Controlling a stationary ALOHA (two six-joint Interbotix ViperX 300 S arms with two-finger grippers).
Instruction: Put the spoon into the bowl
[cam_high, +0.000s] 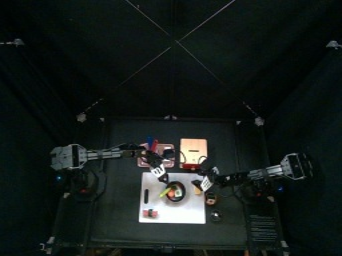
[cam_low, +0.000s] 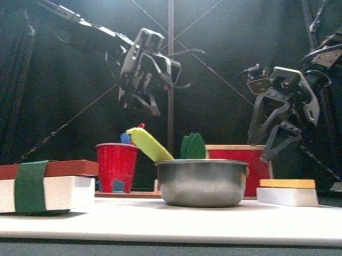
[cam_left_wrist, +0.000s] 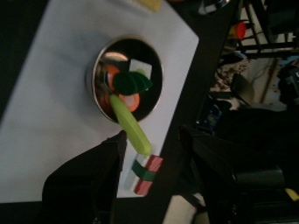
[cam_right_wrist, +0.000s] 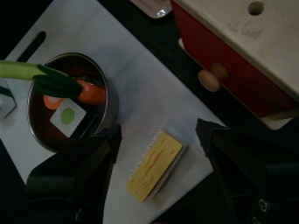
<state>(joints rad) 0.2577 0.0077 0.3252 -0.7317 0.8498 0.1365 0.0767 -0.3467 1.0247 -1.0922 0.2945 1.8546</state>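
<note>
The yellow-green spoon leans in the round bowl, its handle sticking out over the rim; in the front view the spoon slants up left out of the bowl. The bowl also holds orange, green and white pieces. My left gripper hangs above the bowl's left side, jaws open, apart from the spoon. My right gripper hangs to the bowl's right, open and empty; in its wrist view the bowl lies off to one side of the right gripper.
The bowl stands on a white mat. A red cup and a red box stand behind it. A white block with a green band sits front left, a yellow-topped block front right. A tan square lies at the back.
</note>
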